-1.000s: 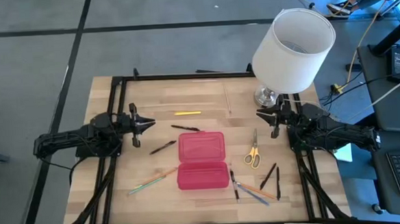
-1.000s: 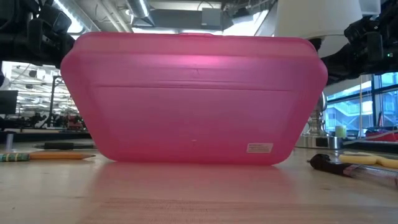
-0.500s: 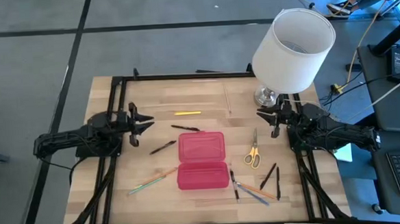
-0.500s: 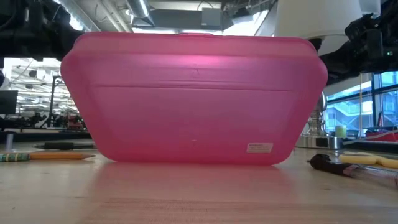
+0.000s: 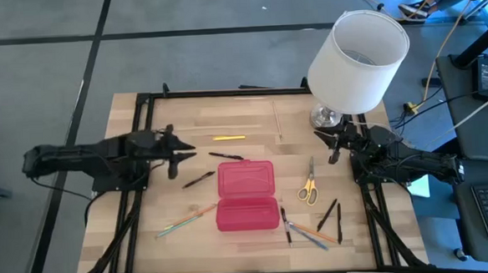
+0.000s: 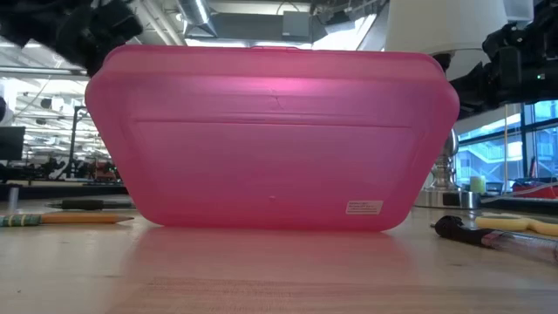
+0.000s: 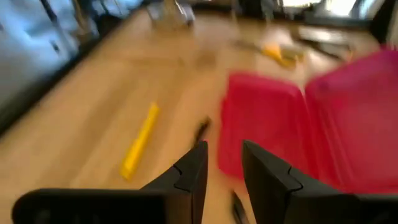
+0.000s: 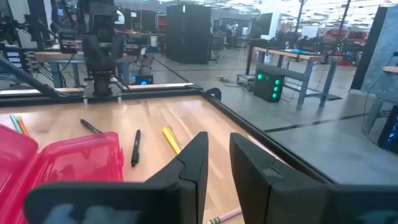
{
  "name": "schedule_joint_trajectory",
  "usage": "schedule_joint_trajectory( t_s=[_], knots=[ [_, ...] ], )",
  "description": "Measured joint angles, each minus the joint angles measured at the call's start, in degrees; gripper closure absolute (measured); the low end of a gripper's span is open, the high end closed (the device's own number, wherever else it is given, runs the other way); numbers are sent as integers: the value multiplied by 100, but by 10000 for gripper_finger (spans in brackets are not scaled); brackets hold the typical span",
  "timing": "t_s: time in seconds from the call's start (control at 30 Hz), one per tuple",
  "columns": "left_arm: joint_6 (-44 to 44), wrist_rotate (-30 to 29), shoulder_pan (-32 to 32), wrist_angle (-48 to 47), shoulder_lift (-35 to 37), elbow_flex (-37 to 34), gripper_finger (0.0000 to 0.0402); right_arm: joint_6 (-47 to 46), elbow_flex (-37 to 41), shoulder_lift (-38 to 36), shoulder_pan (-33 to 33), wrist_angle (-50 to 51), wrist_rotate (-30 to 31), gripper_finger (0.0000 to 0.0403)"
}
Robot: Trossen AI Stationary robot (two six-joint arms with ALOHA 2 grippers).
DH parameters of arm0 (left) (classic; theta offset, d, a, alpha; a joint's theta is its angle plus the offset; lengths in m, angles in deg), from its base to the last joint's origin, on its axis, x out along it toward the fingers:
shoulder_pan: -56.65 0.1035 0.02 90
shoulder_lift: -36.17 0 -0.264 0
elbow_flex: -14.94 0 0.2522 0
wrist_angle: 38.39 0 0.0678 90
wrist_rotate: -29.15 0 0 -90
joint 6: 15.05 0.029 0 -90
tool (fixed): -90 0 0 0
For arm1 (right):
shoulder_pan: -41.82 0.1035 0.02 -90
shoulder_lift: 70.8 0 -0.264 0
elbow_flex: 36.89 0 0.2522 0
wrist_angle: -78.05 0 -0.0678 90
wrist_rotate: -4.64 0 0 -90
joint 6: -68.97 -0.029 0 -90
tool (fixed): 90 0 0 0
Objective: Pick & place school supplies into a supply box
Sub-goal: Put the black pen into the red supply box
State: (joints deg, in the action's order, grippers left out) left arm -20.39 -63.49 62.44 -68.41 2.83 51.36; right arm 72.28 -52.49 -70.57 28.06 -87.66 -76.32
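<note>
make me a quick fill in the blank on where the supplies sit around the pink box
1. The supply box lies with its lid ____.
2. The scissors have ____ handles.
3. The scissors lie on the box's side nearer the ____ gripper.
4. The lamp has a ____ shade.

Missing words: open; yellow; right; white

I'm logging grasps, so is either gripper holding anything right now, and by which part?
Nothing is held. The left gripper and the right gripper each show an empty gap between their fingers.

Scissors (image 5: 307,186) lie right of the supply box (image 5: 247,195), pencil (image 5: 228,137) behind.
</note>
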Motion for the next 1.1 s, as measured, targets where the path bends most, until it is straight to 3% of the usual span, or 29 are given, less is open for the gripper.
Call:
schedule_joint_trajectory(
  t_s=[0.23,0.47,0.77,1.1],
  knots=[
    [-757,-453,-823,-1769,-1911,1289,311,-2,0,0,0,13,2,331],
    [-2390,-483,-1226,-1856,-3193,1429,307,-2,0,0,1,33,2,331],
    [-3352,207,-1226,-1870,-4035,1427,308,9,0,0,1,57,2,331],
    [-3597,198,-1338,-1953,-4640,1427,320,-4,0,0,1,59,2,331]
  ],
)
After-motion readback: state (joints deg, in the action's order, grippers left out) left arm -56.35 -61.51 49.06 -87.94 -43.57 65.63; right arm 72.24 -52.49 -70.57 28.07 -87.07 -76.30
